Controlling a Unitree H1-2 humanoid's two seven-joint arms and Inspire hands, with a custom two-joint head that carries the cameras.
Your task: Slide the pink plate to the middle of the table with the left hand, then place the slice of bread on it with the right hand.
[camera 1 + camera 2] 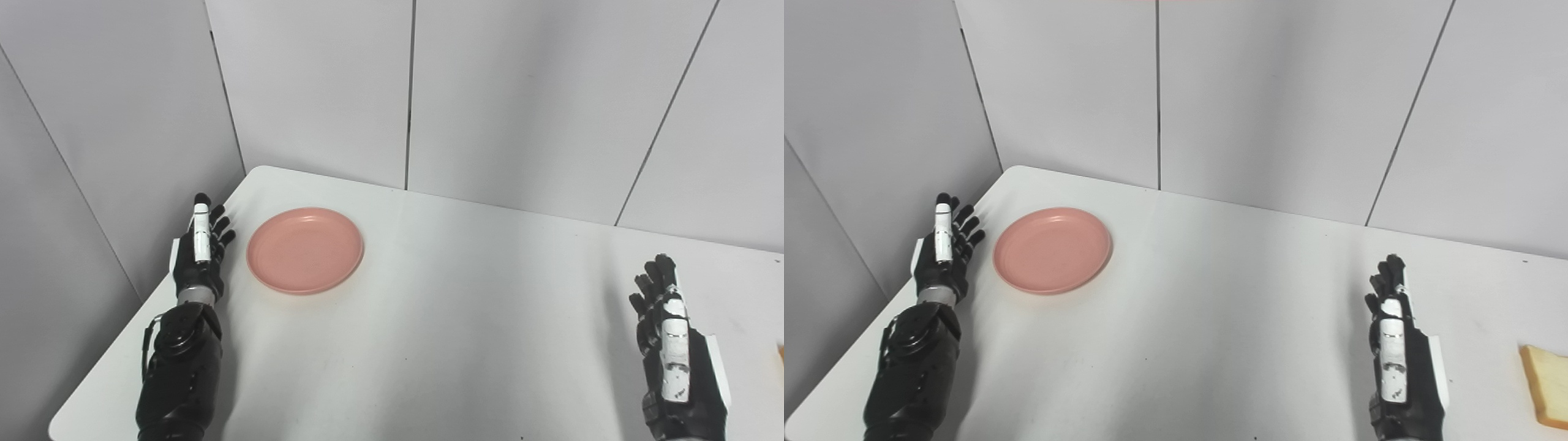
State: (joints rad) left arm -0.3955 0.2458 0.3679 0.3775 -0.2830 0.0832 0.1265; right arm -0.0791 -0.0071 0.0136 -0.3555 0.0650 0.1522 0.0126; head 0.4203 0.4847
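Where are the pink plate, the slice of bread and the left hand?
pink plate [305,250]: left eye view, middle of its dish.
slice of bread [1546,384]: right eye view, its top face.
left hand [199,248]: left eye view, its back.

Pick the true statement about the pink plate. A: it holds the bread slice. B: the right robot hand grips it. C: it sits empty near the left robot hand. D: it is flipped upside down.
C: the pink plate lies empty and upright beside the open left robot hand; the bread slice is far right.

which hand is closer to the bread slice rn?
Right. The right hand sits just left of the bread slice, apart from it; the left hand is across the table beside the pink plate.
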